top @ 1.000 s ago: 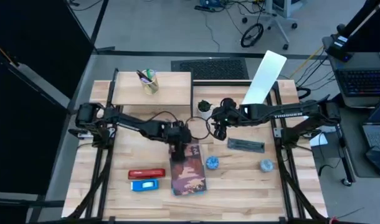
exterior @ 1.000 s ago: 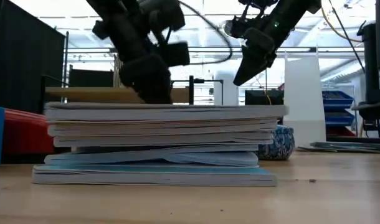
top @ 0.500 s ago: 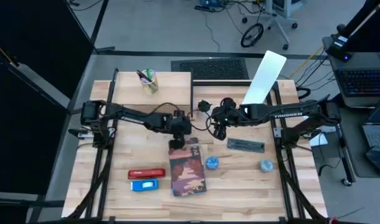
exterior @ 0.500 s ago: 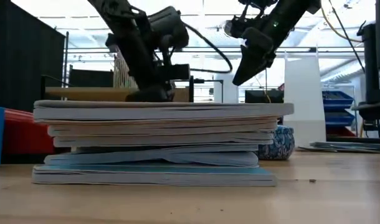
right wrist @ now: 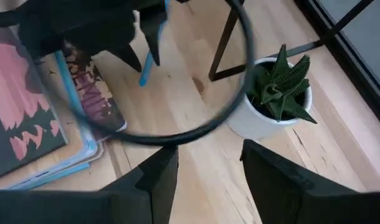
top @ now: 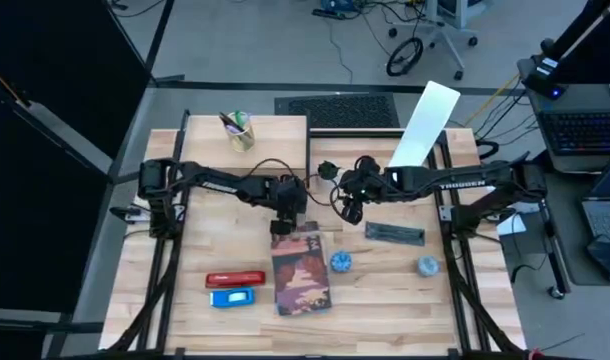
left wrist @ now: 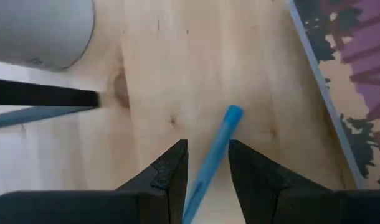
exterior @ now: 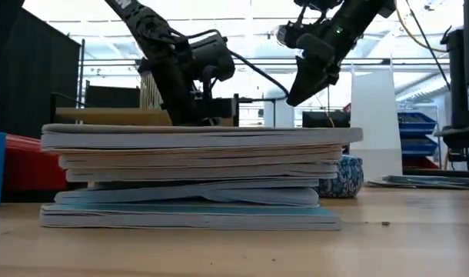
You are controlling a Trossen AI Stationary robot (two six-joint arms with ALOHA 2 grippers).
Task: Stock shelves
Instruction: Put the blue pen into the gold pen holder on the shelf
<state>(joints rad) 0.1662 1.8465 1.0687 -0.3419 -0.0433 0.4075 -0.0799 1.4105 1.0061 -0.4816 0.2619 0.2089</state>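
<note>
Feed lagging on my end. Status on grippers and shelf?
Left gripper shut on blue pen, above the table beside the book stack. Right gripper open, empty, near potted plant. Shelf holds only a pen cup.

Bright, even overhead light; backlit low view, soft wrist-view blur.

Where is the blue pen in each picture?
High view: hidden under the left gripper, by the book stack.
Low view: cannot tell; the left gripper hangs behind the book stack.
Left wrist view: blue pen between the fingers.
Right wrist view: blue pen in the left gripper, near the plant pot.
Shared landmark: the book stack.
</note>
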